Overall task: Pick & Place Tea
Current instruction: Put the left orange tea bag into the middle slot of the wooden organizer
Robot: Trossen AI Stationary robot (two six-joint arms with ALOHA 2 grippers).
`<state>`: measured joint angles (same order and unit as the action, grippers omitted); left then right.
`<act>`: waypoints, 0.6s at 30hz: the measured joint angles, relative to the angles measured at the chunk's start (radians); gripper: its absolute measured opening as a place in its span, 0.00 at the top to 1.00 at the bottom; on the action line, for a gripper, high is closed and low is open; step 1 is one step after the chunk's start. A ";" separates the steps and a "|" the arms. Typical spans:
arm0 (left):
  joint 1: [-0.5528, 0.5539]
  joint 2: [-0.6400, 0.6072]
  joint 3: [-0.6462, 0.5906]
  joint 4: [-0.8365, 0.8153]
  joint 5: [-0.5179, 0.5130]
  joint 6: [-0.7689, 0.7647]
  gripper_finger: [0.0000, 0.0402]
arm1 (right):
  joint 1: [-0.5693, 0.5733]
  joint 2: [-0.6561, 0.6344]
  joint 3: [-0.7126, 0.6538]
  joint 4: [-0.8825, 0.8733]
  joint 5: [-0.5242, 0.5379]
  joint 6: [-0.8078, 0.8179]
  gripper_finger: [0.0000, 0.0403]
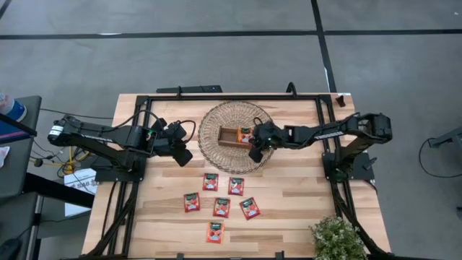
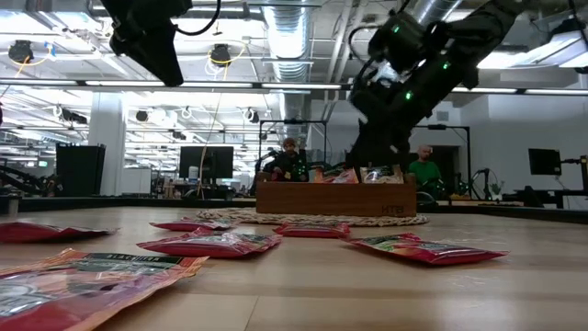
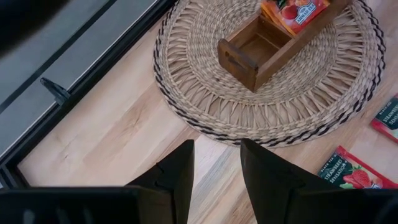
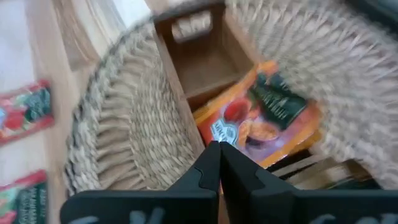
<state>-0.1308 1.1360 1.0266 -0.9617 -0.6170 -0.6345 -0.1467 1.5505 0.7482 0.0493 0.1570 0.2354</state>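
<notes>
A brown wooden tray sits on a round woven mat at the table's middle. Red-orange tea sachets stand in one compartment, tops sticking up; the end compartment holds nothing. Several more sachets lie flat on the table nearer the front edge. My right gripper is shut, slanting down over the tray's right part. My left gripper hovers open above bare table left of the mat. My right gripper's shut fingertips stand just over the upper edges of the sachets in the tray, coming slanting down from the table's right. Whether they touch the sachets or the tray wall, I cannot tell.
A black metal frame runs along the table's far edge and sides. A small green plant stands at the near right corner. Bare wood lies between the mat and the loose sachets.
</notes>
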 joint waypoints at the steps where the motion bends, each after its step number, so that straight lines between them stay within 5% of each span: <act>1: 0.000 0.000 0.000 0.002 0.000 0.005 0.69 | 0.000 0.016 0.011 -0.024 -0.004 0.000 1.00; 10: 0.000 0.000 0.000 0.010 0.000 0.020 0.69 | 0.002 0.207 0.269 -0.262 0.025 -0.081 1.00; 18: 0.000 0.000 0.000 0.020 0.006 0.021 0.69 | -0.002 0.198 0.341 -0.402 0.064 -0.131 1.00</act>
<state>-0.1310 1.1362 1.0267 -0.9421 -0.6109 -0.6136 -0.1490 1.7484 1.0891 -0.3522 0.2209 0.1043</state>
